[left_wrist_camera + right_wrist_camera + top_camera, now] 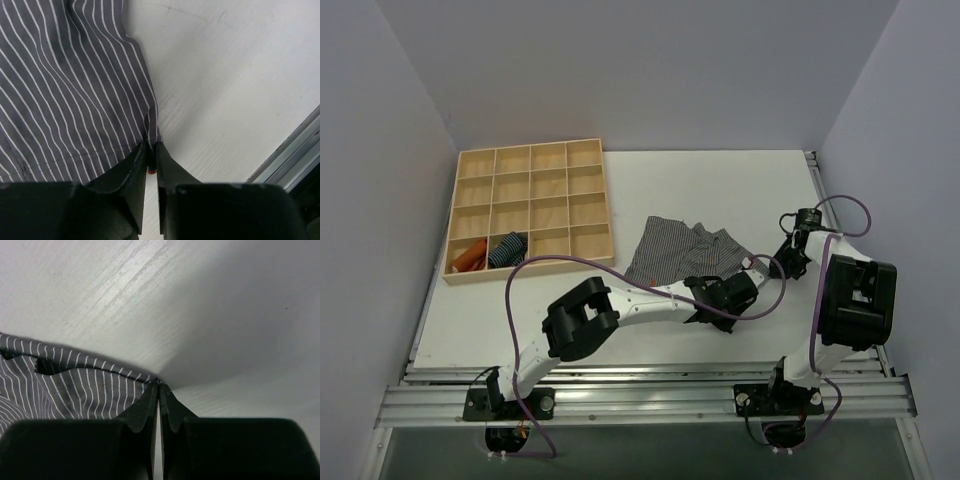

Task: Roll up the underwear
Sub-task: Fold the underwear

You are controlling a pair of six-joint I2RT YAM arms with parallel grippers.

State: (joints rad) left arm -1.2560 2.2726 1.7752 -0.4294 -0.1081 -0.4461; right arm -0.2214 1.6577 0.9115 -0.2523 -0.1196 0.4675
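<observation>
The left gripper [151, 150] is nipped nearly closed on a bottom corner of the underwear [65, 90], whose hem runs down between the fingertips; the cloth spreads from there into the upper left of the left wrist view. The right gripper [159, 387] is clenched tight, with the hem's end caught at its tips and the fabric trailing to the lower left. From above, the garment lies rumpled on the white table [720, 190] at mid-frame, mostly to the left of both grippers. A wooden tray [528, 147] sits well apart at upper left.
</observation>
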